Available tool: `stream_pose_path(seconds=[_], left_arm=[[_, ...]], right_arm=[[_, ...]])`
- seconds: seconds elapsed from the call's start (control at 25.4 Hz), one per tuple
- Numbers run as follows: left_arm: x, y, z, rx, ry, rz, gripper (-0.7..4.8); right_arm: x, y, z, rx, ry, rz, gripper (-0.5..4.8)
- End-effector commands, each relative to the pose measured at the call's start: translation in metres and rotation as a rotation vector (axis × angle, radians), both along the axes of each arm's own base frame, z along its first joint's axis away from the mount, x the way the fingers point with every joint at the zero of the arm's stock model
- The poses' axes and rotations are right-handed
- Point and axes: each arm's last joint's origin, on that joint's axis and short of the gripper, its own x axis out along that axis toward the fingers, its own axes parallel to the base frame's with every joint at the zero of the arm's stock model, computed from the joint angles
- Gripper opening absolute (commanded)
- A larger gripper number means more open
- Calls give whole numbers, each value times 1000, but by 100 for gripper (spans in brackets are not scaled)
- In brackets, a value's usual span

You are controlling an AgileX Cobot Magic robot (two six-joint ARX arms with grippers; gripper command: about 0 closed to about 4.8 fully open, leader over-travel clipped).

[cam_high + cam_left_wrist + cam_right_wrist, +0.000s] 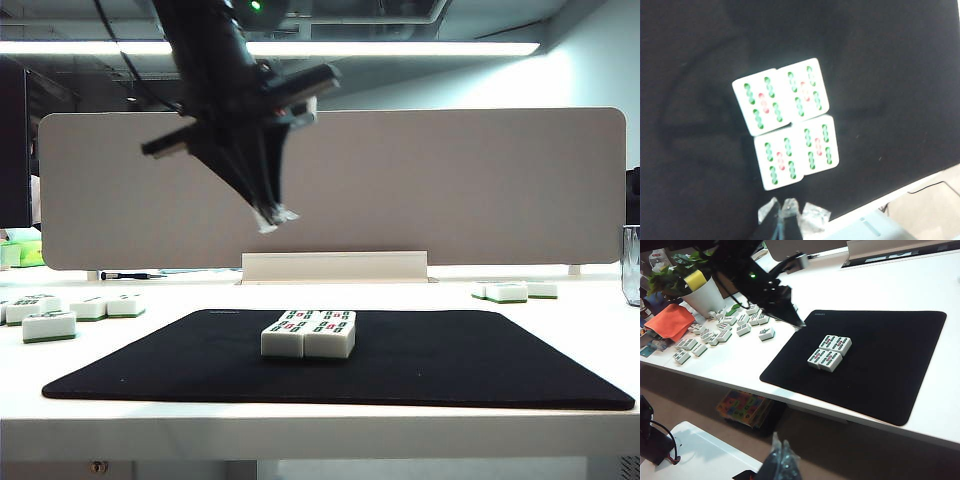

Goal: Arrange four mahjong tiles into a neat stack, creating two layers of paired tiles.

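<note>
Left wrist view: four mahjong tiles (786, 121) lie flat at mat (685, 55) centre; clenched empty left gripper (786, 209) hovers above and could scatter them. Right gripper (781, 460), off the bench, seems clenched too.

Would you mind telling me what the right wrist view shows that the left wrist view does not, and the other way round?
Only the right wrist view shows the loose tiles on the white table, a potted plant, an orange cloth, the lower part of the left arm above the mat, and the shut right gripper low, off the table. Only the left wrist view looks straight down on the tile faces, with the shut left gripper at the frame edge. Both show the four mahjong tiles lying flat in a two-by-two patch on the black mat, unstacked.
</note>
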Motion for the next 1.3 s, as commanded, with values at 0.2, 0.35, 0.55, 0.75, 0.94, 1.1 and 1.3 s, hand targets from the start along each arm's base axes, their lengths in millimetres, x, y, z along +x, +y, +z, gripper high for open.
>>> stream_pose_path(seconds=[0.2, 0.35, 0.55, 0.75, 0.94, 1.1, 1.3], left_arm=[[5, -17, -26, 35, 87, 26, 284], [1, -34, -32, 92, -6, 9, 453], [-1, -52, -42, 136, -84, 13, 479], [-1, -52, -58, 172, 9, 143, 479], [2, -57, -79, 173, 94, 170, 479], [6, -61, -90, 178, 98, 171, 479], [6, -61, -93, 197, 96, 159, 326]], right_arm=[[-3, 0, 1, -2, -30, 1, -1], [-3, 0, 1, -2, -30, 1, -1], [-2, -1, 1, -8, -31, -18, -1], [-2, -1, 1, -7, -31, -17, -1], [-2, -1, 1, -28, -46, -10, -1], [-2, -1, 1, -30, -47, -10, -1], [-2, -1, 1, -30, -47, -10, -1]])
